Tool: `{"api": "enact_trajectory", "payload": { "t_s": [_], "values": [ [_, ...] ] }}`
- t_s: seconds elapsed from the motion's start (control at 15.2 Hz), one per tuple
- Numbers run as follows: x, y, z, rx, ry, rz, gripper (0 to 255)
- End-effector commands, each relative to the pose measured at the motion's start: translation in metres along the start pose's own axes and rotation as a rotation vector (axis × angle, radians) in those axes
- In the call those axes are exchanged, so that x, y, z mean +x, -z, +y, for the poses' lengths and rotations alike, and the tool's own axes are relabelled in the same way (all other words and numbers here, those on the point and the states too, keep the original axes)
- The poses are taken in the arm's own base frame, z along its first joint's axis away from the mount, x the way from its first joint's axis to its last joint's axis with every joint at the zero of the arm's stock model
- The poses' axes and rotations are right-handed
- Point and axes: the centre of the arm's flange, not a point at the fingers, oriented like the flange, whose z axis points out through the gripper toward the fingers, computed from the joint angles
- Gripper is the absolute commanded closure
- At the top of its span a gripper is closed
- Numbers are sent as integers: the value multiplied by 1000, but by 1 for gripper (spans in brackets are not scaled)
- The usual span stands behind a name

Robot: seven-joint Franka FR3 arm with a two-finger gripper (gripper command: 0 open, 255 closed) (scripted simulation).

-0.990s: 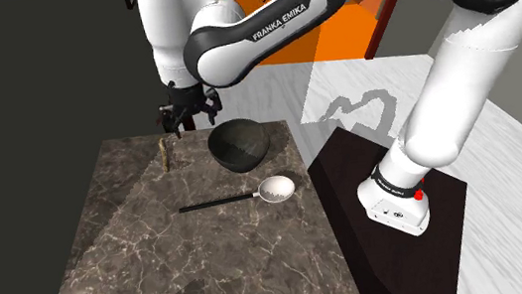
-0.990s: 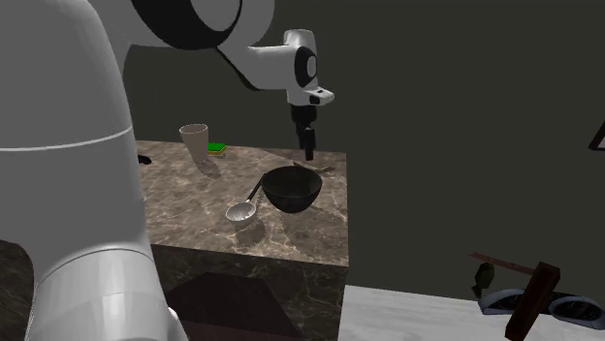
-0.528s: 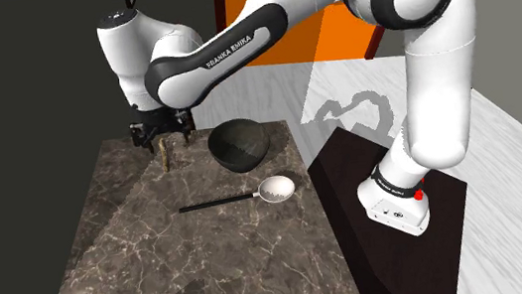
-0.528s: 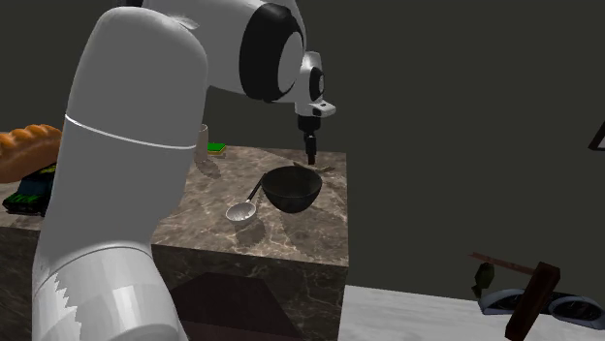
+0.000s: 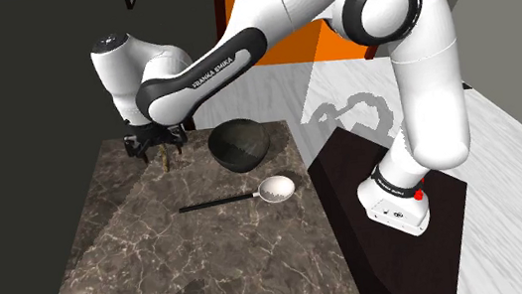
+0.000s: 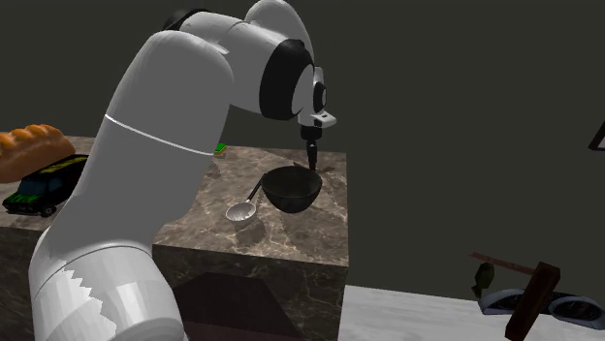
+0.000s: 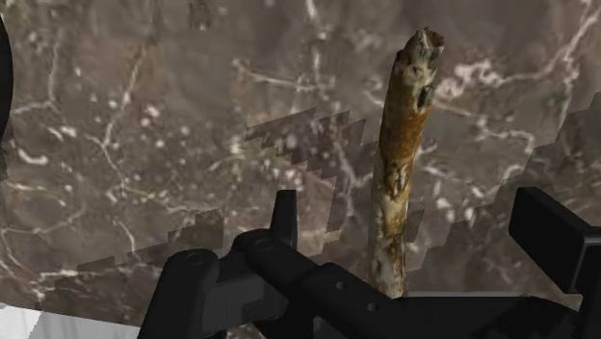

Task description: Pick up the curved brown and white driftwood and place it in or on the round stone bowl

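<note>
As far as readable writing goes, the only thing I can make out is "FRANKA EMIKA" in white capitals on the dark band of the forearm point(image 5: 209, 72); nothing else has a label I can read. The gripper point(image 7: 419, 223) is wide open over the marble tabletop point(image 5: 192, 268), its two black fingers point(image 7: 285, 218) standing well apart. The driftwood point(image 7: 400, 164) runs through the gap roughly midway and neither finger touches it, so the gripper isn't holding anything. The stick looks rusty brown with pale whitish patches. From the shoulder view the hand hangs low over the far corner of the table on that view's left, with the driftwood right under it on the marble. The round bowl point(image 5: 240, 143) is dark, almost black, and sits near the driftwood toward the shoulder view's right, not touching it. A silver spoon point(image 5: 275, 188) with a long dark handle lies on the table, closer to the camera than the bowl. In the second exterior view the fingers come down just behind the bowl's far rim. Off on that view's left there's a loaf of bread point(image 6: 34, 145) and what looks like a dark toy car point(image 6: 41, 184).
</note>
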Motion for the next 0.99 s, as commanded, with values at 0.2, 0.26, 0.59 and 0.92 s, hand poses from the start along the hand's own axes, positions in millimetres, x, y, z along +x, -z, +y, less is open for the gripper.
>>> {"api": "enact_trajectory", "payload": {
  "t_s": [0.2, 0.26, 0.59, 0.92],
  "values": [
    [0, -14, 1, 0, 0, 0, 0],
    [0, -14, 1, 0, 0, 0, 0],
    [0, -14, 1, 0, 0, 0, 255],
    [0, -14, 1, 0, 0, 0, 255]
  ]
}}
